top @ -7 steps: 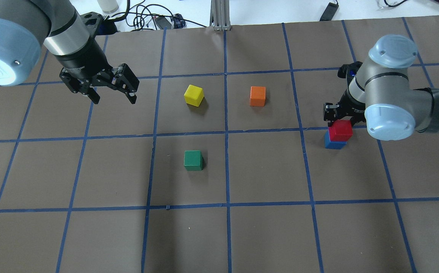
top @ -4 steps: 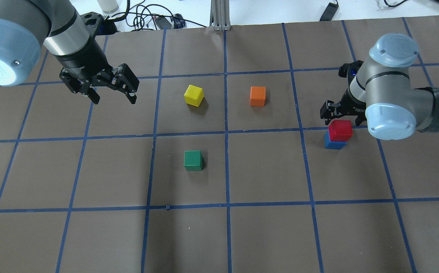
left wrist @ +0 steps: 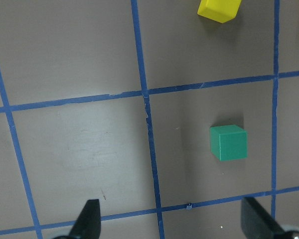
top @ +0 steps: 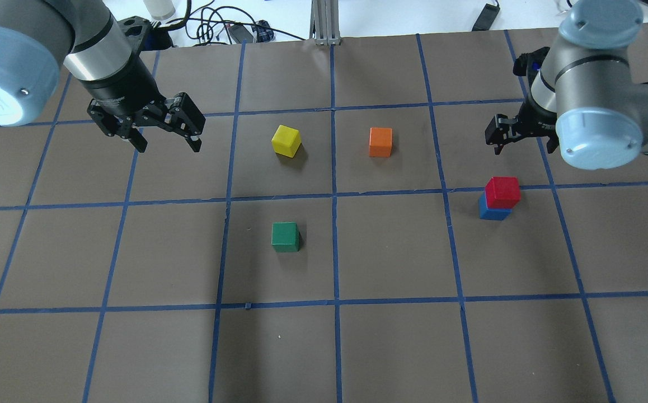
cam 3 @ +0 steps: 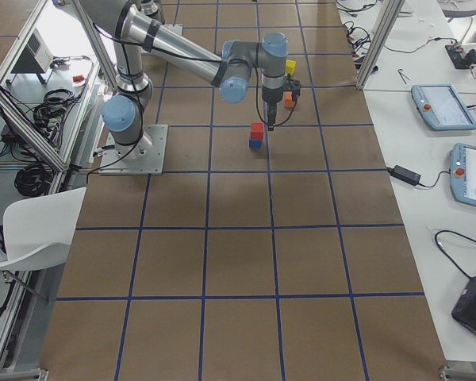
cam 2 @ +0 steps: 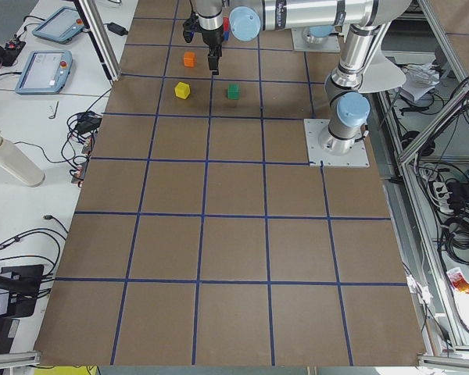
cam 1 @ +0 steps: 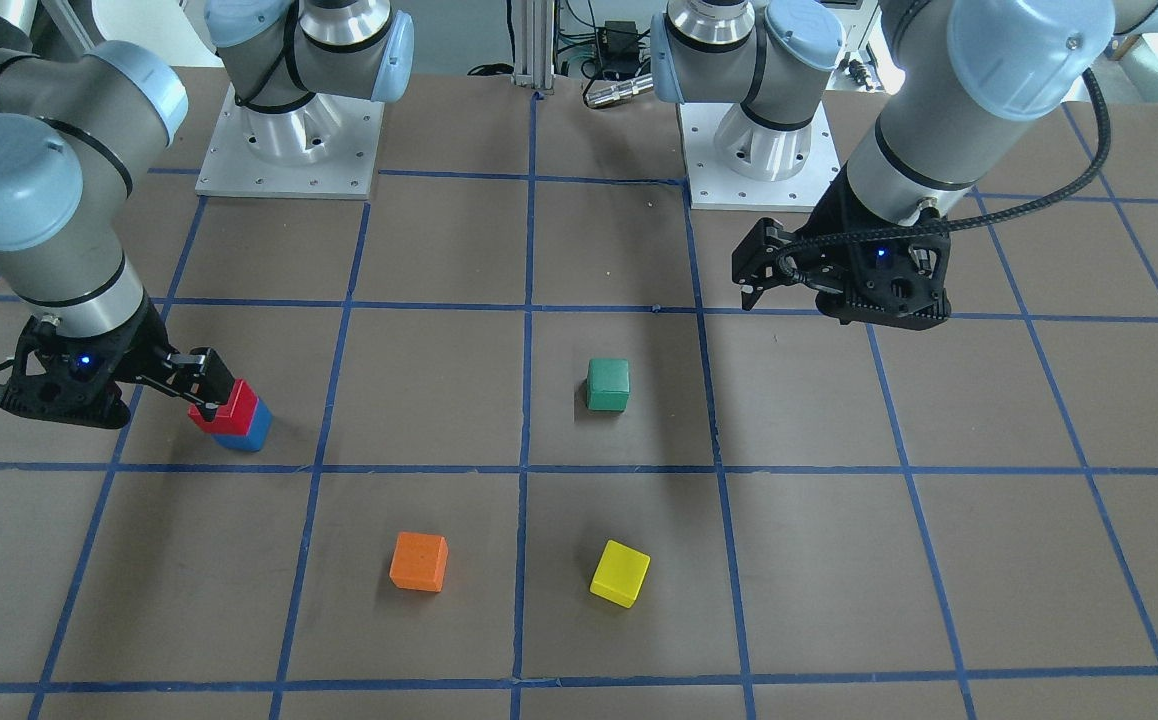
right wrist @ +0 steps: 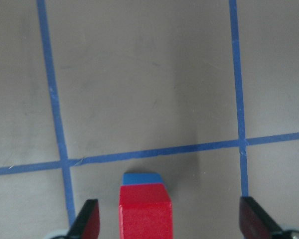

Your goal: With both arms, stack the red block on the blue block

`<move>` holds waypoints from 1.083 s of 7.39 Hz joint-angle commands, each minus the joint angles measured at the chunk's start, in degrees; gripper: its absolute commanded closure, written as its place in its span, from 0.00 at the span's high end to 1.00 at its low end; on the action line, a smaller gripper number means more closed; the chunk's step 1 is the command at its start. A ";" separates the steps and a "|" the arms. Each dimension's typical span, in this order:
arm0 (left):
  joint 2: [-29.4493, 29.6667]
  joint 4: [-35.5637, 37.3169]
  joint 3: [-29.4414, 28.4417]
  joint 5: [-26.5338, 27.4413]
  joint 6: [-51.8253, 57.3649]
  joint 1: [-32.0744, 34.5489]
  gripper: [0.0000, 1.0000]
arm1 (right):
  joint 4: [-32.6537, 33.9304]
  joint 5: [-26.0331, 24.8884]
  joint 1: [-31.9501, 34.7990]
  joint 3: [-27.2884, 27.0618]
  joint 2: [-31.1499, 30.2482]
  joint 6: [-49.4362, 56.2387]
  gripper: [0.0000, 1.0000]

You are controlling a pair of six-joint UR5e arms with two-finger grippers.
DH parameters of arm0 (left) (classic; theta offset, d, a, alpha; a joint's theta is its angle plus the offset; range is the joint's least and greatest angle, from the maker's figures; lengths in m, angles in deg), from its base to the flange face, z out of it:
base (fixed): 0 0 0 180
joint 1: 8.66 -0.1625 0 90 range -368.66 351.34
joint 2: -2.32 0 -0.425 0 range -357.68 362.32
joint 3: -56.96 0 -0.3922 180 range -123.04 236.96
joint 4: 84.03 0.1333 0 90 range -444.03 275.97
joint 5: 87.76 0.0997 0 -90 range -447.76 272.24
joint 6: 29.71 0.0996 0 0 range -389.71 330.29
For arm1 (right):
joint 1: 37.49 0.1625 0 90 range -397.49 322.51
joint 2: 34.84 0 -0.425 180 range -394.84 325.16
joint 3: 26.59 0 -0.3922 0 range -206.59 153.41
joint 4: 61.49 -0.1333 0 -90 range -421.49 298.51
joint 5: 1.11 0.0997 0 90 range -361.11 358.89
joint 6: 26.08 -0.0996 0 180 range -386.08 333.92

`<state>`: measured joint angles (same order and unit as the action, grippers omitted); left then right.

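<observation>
The red block (top: 502,191) sits on top of the blue block (top: 491,212) at the right of the table, slightly offset. The stack also shows in the front view, red block (cam 1: 236,410) on blue block (cam 1: 257,430). My right gripper (top: 522,144) is open and empty, raised above and behind the stack. In the right wrist view the red block (right wrist: 144,211) and blue block (right wrist: 142,178) lie between the spread fingertips (right wrist: 89,219), not touched. My left gripper (top: 167,143) is open and empty, high over the left of the table.
A yellow cube (top: 286,140) and an orange cube (top: 380,141) lie at mid-table. A green cube (top: 285,236) lies nearer the robot, also in the left wrist view (left wrist: 228,143). Cables and gear lie beyond the far table edge (top: 229,31).
My right gripper has lifted and drawn away from the red block, which stays on the blue block. The left arm has not moved.
</observation>
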<state>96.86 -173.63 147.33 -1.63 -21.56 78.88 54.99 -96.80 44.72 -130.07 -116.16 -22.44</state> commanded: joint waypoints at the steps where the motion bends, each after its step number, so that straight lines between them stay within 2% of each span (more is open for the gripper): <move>1: 0.03 1.52 -1.15 -0.09 -0.07 0.09 1.00 | -11.94 0.06 8.53 8.86 -2.61 -8.85 1.00; 2: -0.23 1.54 -2.20 0.00 0.02 0.09 1.00 | -14.16 0.76 13.01 11.86 -3.66 -13.44 1.00; 3: -0.85 1.54 -3.34 0.00 0.02 0.26 1.00 | -14.53 2.25 15.49 12.24 -4.54 -17.48 1.00; 5: 0.46 -1.17 -7.56 2.01 -0.50 4.37 1.00 | -15.84 5.84 15.69 12.60 -5.43 -16.47 1.00; 6: 0.64 -0.84 -7.14 1.93 -1.38 5.87 1.00 | -16.89 5.95 15.17 13.38 -5.34 -16.30 1.00; 7: 1.16 -0.75 -6.70 1.76 -1.91 6.06 1.00 | -16.90 9.09 15.43 15.65 -3.95 -17.77 0.96; 8: 1.26 -0.14 -6.52 1.67 -3.13 6.06 1.00 | -19.95 9.38 15.08 18.98 -1.93 -17.96 0.96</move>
<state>97.82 -174.22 140.59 0.12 -23.46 84.57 37.53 -88.87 60.01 -114.49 -120.10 -39.76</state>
